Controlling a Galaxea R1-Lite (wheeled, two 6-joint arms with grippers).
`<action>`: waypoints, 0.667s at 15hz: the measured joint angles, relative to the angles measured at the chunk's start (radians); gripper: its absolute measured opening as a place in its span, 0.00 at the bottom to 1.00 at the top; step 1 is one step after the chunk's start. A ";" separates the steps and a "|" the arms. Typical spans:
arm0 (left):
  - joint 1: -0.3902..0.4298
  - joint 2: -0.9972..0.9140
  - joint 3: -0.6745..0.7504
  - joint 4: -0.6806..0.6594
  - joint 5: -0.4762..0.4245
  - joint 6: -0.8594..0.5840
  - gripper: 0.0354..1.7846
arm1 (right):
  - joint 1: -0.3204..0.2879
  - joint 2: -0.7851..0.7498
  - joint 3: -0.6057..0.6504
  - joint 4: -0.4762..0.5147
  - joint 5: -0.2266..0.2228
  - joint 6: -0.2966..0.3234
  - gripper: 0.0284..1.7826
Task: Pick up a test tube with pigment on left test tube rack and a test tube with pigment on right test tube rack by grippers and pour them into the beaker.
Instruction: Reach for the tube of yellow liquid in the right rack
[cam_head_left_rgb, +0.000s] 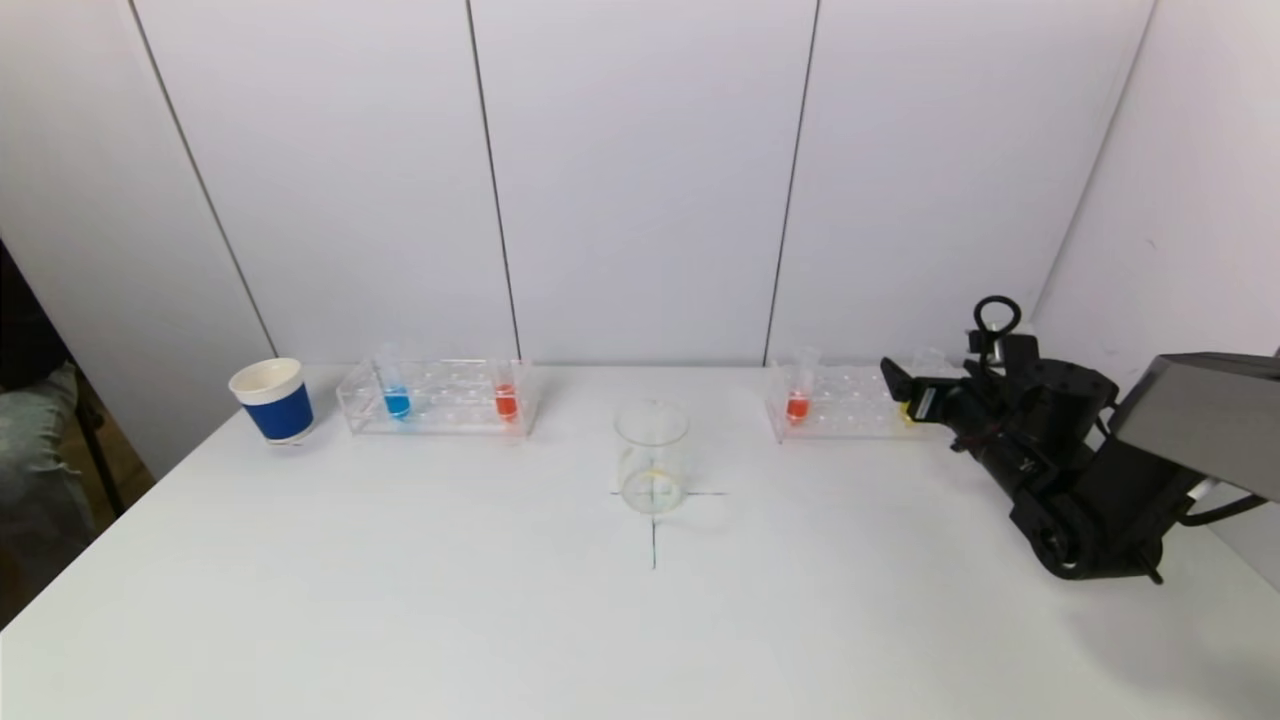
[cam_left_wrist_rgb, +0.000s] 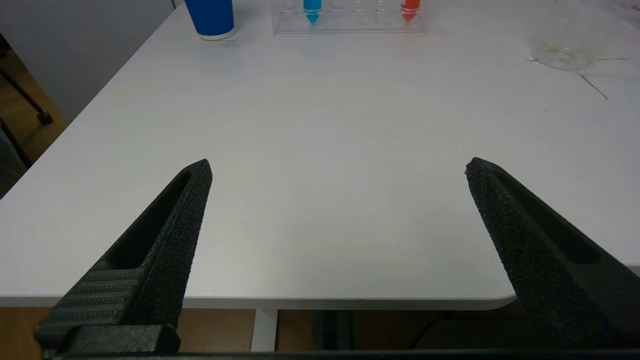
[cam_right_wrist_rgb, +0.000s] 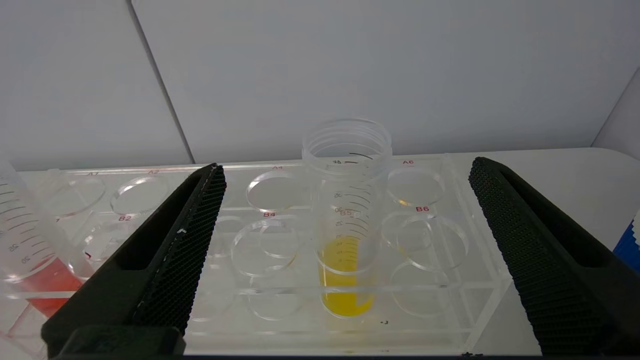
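Observation:
The left clear rack (cam_head_left_rgb: 440, 398) holds a blue-pigment tube (cam_head_left_rgb: 396, 395) and a red-pigment tube (cam_head_left_rgb: 505, 395). The right clear rack (cam_head_left_rgb: 850, 402) holds a red-pigment tube (cam_head_left_rgb: 798, 397) and a yellow-pigment tube (cam_right_wrist_rgb: 346, 220) in slot B5. The glass beaker (cam_head_left_rgb: 652, 457) stands at the table's middle on a cross mark. My right gripper (cam_head_left_rgb: 900, 390) is open right in front of the right rack; in the right wrist view (cam_right_wrist_rgb: 345, 172) the yellow tube stands centred between its fingers, beyond their tips. My left gripper (cam_left_wrist_rgb: 337, 167) is open and empty over the table's near left edge, out of the head view.
A blue paper cup (cam_head_left_rgb: 272, 400) stands left of the left rack. White wall panels rise right behind both racks. The white table (cam_head_left_rgb: 400, 580) is bare in front of the beaker. A dark object stands on the floor beyond the table's left edge.

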 joint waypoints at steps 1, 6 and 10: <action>0.000 0.000 0.000 0.000 0.000 0.000 0.99 | 0.000 0.001 -0.003 0.002 0.000 0.000 0.99; 0.000 0.000 0.000 0.000 0.000 0.000 0.99 | 0.001 0.013 -0.021 0.006 -0.001 -0.001 0.99; 0.000 0.000 0.000 0.000 0.000 0.000 0.99 | 0.001 0.016 -0.025 0.007 -0.001 -0.001 0.99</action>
